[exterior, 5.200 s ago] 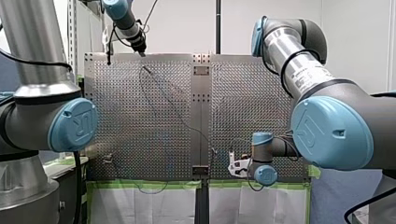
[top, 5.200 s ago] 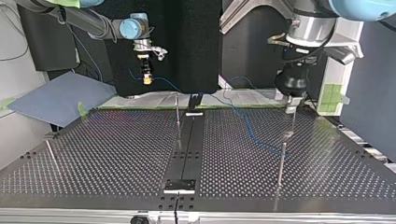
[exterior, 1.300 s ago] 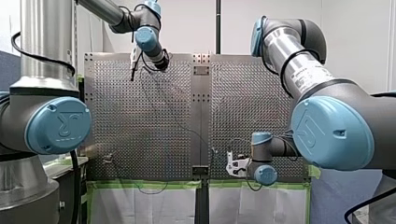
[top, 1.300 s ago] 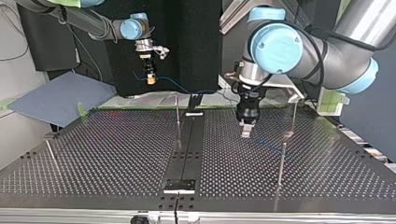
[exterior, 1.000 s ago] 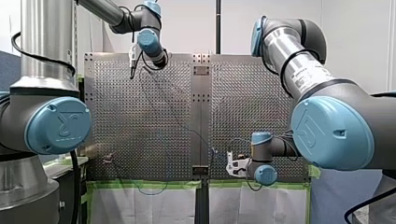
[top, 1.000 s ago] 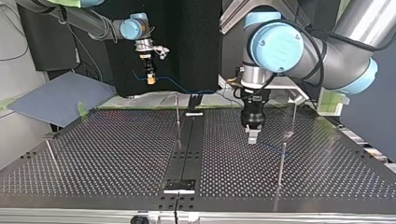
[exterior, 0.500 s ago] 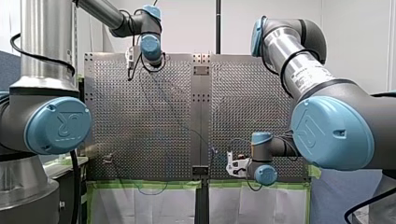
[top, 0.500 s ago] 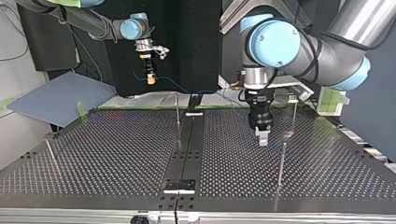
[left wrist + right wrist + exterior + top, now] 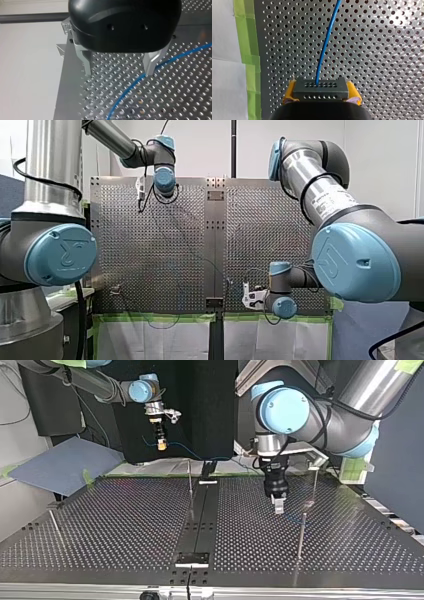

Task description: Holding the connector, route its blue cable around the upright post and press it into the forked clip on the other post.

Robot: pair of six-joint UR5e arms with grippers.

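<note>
In the top view's upper left, my right arm's jaws clamp the dark perforated connector block (image 9: 320, 87) between yellow pads (image 9: 290, 90). They hold it raised beyond the black perforated metal table (image 9: 100, 525), probably to anchor the thin blue cable (image 9: 325, 45). At centre stands a slim upright metal post (image 9: 190, 485). Right of centre, my left arm's jaws hang low and wide apart, the cable just beside one metal finger (image 9: 150, 62), seemingly ready to pinch slack for routing toward the right-hand posts (image 9: 302, 535).

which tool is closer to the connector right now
Right. My right tool is shut on the connector, yellow pads on either side. My left tool hangs open over the table elsewhere, with only the blue cable by one finger.
</note>
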